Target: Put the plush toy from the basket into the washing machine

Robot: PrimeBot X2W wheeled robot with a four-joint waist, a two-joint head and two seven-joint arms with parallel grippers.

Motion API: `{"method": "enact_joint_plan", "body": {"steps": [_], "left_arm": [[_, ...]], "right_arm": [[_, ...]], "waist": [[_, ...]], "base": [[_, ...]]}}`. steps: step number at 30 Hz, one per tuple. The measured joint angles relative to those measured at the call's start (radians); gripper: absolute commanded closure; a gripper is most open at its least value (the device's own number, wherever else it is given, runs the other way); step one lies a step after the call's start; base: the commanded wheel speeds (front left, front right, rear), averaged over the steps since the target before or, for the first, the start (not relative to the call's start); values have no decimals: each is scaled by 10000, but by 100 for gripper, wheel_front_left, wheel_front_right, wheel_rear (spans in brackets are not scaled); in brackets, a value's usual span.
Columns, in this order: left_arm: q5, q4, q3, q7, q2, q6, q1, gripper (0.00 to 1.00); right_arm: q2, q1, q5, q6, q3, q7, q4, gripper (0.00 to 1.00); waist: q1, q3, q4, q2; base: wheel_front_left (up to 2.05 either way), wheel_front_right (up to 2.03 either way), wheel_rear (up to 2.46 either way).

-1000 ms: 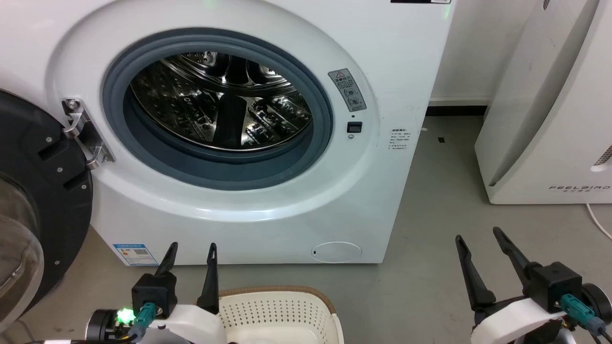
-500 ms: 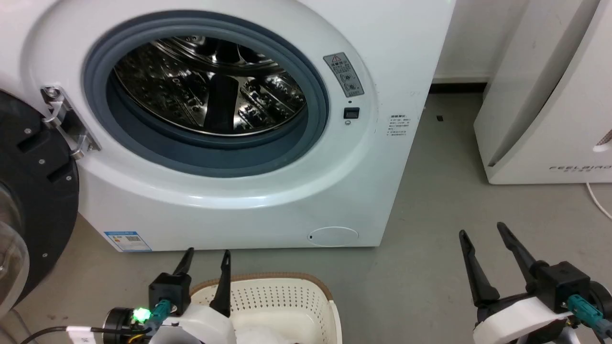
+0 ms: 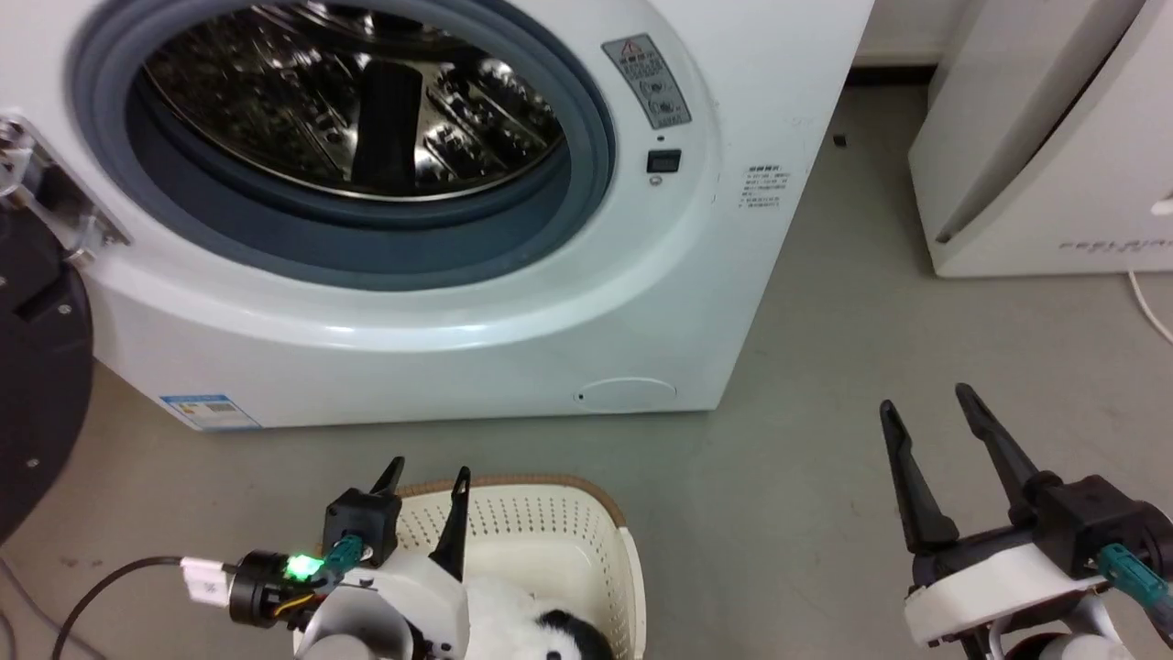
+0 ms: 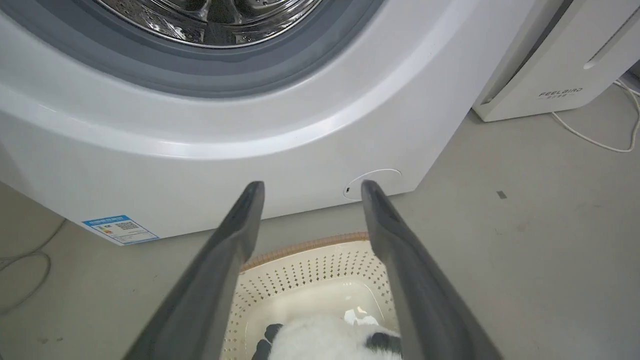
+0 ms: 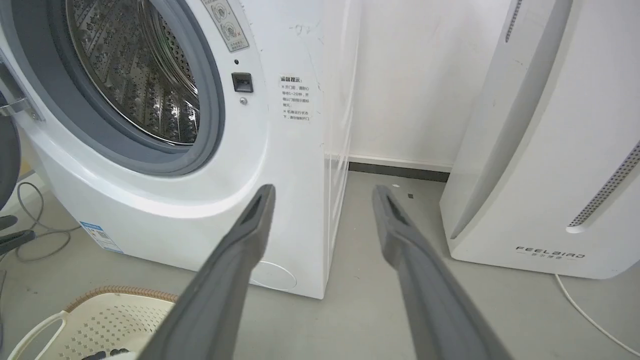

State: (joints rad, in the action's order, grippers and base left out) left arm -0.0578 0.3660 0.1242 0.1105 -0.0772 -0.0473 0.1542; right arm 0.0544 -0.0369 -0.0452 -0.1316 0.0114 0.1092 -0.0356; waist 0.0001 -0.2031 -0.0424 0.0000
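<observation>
**Item 1. Fluffy black-and-white panda plush toy (image 3: 513,628).** Lies inside the basket at its near end, white body up, with black patches showing. Nothing grips it.

**Item 2. Cream perforated plastic basket with brown woven-look rim (image 3: 559,536).** Stands on the grey floor (image 3: 825,385), just in front of the washer. Its far end is bare.

**Item 3. Left gripper (image 3: 426,477).** It hangs over the basket's left side. The two long dark fingers are parted and hold nothing. They point toward the washer. In the left wrist view the toy (image 4: 325,340) sits low between the finger bases, beneath the gripper (image 4: 312,187).

**Item 4. Right gripper (image 3: 926,403).** It is well to the right of the basket, over bare floor. The fingers are spread and hold nothing, and they tilt up and forward.

**Item 5. Large white front-loading washing machine (image 3: 660,275).** The dark round door (image 3: 37,367) is swung open to the left. No load shows in the visible part of the shiny steel perforated drum (image 3: 275,101).

**Item 6. White slanted unit (image 3: 1035,165).** Stands beyond on the right and has no part in the task.

**Status.** The task appears barely begun, with the porthole already clear. Still to do: lower the fingers, close them on the toy, lift it, carry it to the drum and release it.
</observation>
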Motion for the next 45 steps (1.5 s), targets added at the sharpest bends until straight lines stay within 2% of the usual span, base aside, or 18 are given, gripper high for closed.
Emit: {"method": "enact_joint_plan", "body": {"steps": [17,28,45], "left_arm": [[-337,3294,943,-153,-568,-265,1877,0],[-909,4842,1590,-953,-1078,-366,2838,0],[-1712,6817,3549,-2040,-2339,-589,4655,0]], "right_arm": [[0,-610,-468,0,-54,418,-253,0],[-2,-953,-635,0,-56,616,-318,0],[-6,-1452,-1283,0,-136,1016,-719,0]], "waist": [[1,-1757,-511,0],[1,-2968,-857,0],[1,-5238,-1640,0]], "base": [[0,0,0],[0,0,0],[0,0,0]]}}
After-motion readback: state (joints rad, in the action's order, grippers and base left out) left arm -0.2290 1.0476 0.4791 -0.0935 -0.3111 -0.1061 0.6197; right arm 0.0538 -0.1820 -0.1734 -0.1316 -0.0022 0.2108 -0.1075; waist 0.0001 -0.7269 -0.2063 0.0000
